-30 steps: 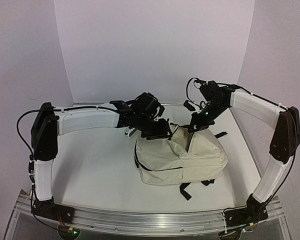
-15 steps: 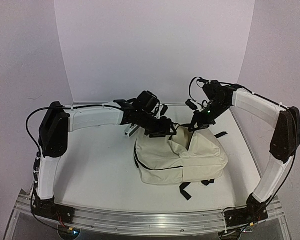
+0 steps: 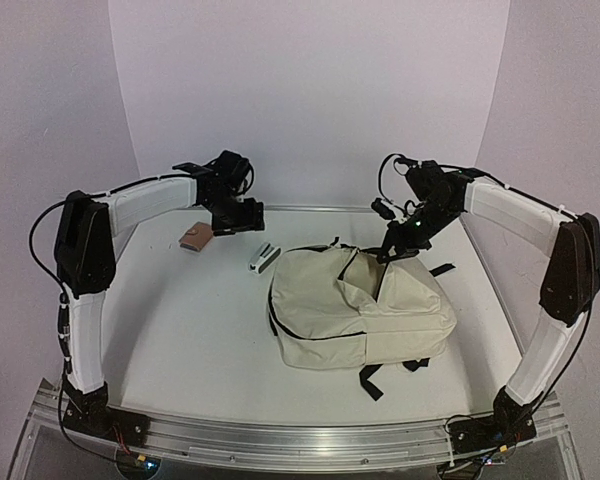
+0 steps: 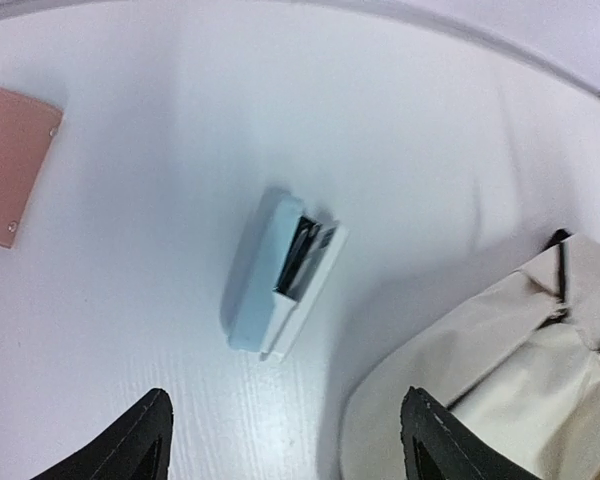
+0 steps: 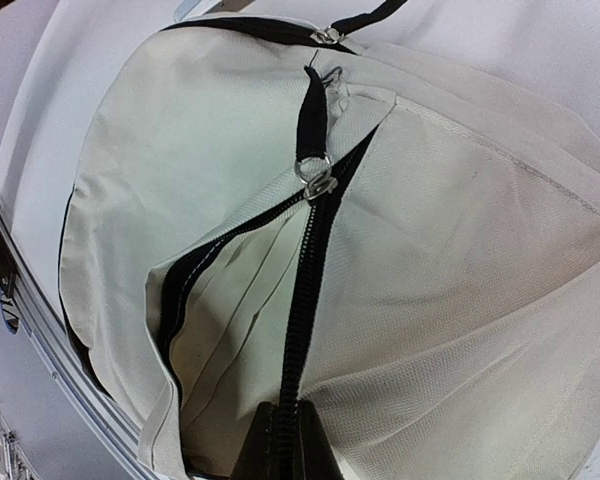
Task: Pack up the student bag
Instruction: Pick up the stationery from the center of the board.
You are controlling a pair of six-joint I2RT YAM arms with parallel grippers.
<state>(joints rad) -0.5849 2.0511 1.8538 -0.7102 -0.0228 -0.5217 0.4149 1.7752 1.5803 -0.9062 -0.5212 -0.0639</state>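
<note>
Things on the white table (image 3: 180, 320) can be counted: one student bag (image 3: 360, 310), one pink flat case (image 3: 193, 238) and one pale blue box (image 3: 265, 257). Two robot arms reach over them, one from each side.

The student bag is big, soft and cream. It lies flat on the right half of the table, much bigger than the two small things. Black straps (image 3: 370, 380) stick out from under its near edge. A black zipper (image 5: 300, 300) runs across the top, and it is partly open. The right wrist view shows two small metal pulls (image 5: 318, 185) on it.

The pink flat case lies at the far left of the table. It has two tiny round studs near one edge. The pale blue box lies between the case and the bag, just beside the bag but not touching it. One end of the box is open and something dark shows inside.

The left gripper (image 4: 285, 400) hangs in the air above the box. Its fingers (image 4: 130, 450) are spread wide and hold nothing.

The right gripper (image 3: 395, 250) is at the far top edge of the bag. Its fingers (image 5: 280, 440) are pressed together, pinching the black zipper edge of the bag.
</note>
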